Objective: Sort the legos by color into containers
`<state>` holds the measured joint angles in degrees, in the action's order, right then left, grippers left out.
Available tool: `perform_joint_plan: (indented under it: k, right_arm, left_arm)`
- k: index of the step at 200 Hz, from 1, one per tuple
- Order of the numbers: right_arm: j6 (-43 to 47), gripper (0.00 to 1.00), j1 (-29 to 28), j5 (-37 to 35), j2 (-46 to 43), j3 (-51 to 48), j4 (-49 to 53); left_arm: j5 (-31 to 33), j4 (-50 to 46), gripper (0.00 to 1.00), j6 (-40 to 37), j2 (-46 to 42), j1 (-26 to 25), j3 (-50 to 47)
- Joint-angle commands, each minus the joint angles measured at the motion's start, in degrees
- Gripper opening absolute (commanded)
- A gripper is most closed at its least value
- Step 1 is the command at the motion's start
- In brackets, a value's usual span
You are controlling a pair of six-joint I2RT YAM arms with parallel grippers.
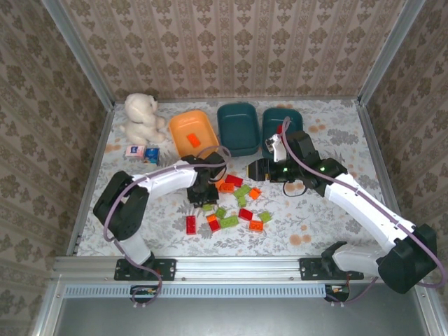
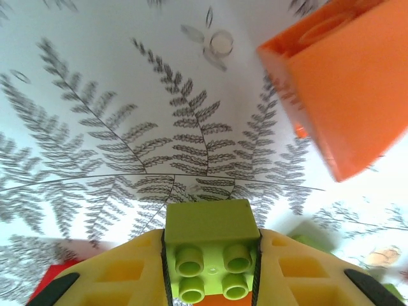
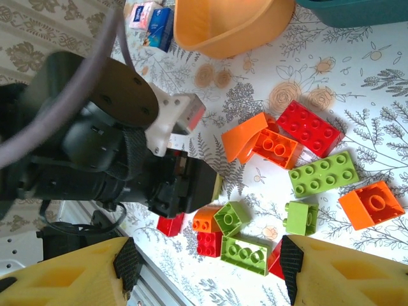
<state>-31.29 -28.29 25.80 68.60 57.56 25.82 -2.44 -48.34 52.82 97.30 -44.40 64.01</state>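
Well, my left claw [image 2: 212, 274] pinches a green brick [image 2: 212, 223], bottom middle; likely light, hard, slippery; flat sides hold best.

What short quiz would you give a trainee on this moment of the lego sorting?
1. True or false: the left gripper is shut on a small light green plastic brick.
2. What lies inside the rounded orange plastic tub? A) a small orange plastic brick B) a red brick C) a white plush toy
3. Fill in: the right gripper has its jaws ____.
Key: 1 true; 2 A; 3 open.
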Motion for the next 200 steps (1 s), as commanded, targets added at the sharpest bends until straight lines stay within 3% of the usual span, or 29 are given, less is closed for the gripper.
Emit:
perform_joint_plan:
  k: [1,37,112,136,170,200]
  right_arm:
    - [0.4,0.64,-0.3,0.0,-2.2,2.0,1.0]
    - [-0.1,0.63,-0.3,-3.3,-3.5,4.2,3.1]
    - [-1.2,0.63,0.4,-9.4,-2.7,7.2,7.1]
    - [-1.7,0.63,0.7,-9.9,-3.2,6.9,7.6]
    - [-2.2,0.63,0.8,-10.7,-4.5,6.3,8.5]
    - [-2.3,0.63,0.9,-11.4,-5.7,5.6,9.7]
  left_arm:
    - [3.9,-5.3,0.28,-4.0,-4.0,1.7,8.9]
    - [2.2,-5.1,0.25,-12.0,3.9,6.4,26.3]
    - [-1.4,-6.0,0.26,-20.7,38.5,10.7,70.5]
    - [-1.4,-3.0,0.28,-20.4,44.5,11.0,75.7]
    - [-2.3,3.3,0.30,-19.5,48.2,11.3,75.6]
    - [-2.5,3.0,0.33,-18.4,49.9,11.3,76.7]
